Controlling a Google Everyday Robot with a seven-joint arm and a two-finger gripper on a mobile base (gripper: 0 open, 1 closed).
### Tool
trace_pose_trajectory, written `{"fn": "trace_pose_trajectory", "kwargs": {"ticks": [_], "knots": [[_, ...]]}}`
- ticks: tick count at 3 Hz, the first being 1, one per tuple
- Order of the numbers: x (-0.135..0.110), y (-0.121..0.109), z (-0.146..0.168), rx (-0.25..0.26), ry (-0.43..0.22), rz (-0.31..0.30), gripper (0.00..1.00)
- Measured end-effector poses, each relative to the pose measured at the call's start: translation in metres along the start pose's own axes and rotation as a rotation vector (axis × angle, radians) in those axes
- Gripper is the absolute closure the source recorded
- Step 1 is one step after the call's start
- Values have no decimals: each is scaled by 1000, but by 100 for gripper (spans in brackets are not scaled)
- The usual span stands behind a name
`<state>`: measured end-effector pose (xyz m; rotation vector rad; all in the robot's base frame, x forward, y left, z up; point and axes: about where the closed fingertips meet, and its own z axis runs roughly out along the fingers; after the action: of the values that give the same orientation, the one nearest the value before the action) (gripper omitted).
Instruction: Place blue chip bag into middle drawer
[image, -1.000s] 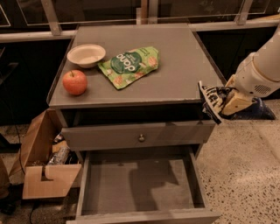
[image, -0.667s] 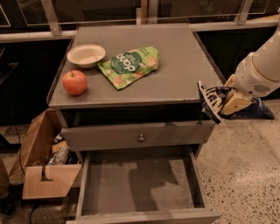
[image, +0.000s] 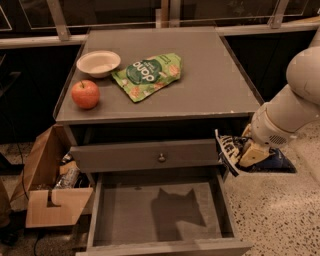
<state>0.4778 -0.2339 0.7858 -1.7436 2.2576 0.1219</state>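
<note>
Camera view: the pincer (image: 248, 153), clamped on the blue chip bag (image: 227, 150), sits lower and slightly further left than a second ago, at 3 o'clock beside the knobbed drawer front (image: 130, 156). The middle drawer (image: 125, 215) lies open at 6 o'clock, with the bag by its right rear corner, not inside. The green pouch (image: 147, 75), apple (image: 85, 94) and bowl (image: 98, 62) on the surface (image: 215, 85) have not moved.
</note>
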Motion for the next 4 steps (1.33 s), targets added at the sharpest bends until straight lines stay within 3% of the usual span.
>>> {"fn": "trace_pose_trajectory", "kwargs": {"ticks": [1,2,4], "knots": [[0,0,0,0,0,0,100],[-4,22,28,-60,-20,5,100],[-40,72,90,-166,-95,12,100]]}}
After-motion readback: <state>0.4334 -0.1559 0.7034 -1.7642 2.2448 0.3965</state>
